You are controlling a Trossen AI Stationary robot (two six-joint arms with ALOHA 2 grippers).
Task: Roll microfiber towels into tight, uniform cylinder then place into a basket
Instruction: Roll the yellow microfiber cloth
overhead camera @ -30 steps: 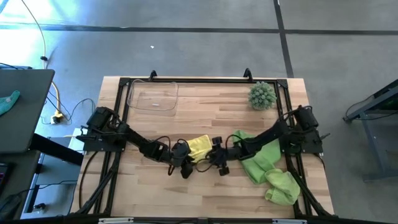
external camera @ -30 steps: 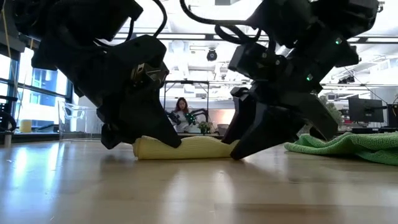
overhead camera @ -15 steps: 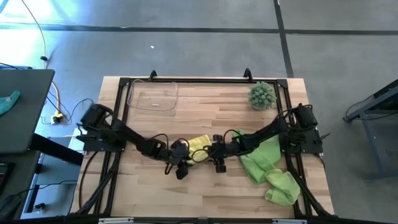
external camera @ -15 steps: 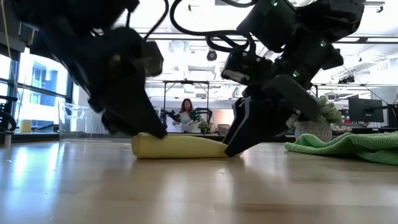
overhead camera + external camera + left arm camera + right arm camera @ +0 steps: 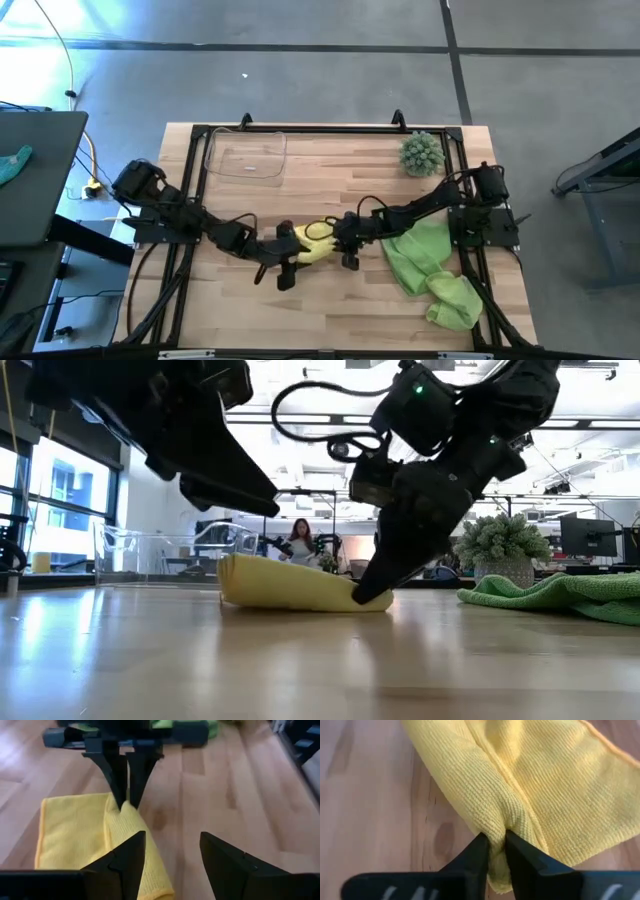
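Looking down from the high view, the yellow towel (image 5: pixel 316 243) lies half-rolled at centre frame, with the left gripper (image 5: pixel 287 262) just below-left of it and the right gripper (image 5: pixel 345 245) at its right end. The clear basket (image 5: pixel 246 155) sits in the upper left, well apart; two green towels (image 5: pixel 430 270) lie heaped at lower right, and a spiky plant (image 5: pixel 421 153) stands at upper right.

Low view: the roll rests on the table (image 5: pixel 300 660), the right arm's fingertips at its right end and the left arm lifted clear above it.

Left wrist view: the left fingers (image 5: pixel 127 865) stand spread, holding nothing.

Right wrist view: the right fingers (image 5: pixel 477 855) pinch a ridge of yellow cloth.

Risk: only one fold is caught, so pulling could unwind the roll rather than tighten it.
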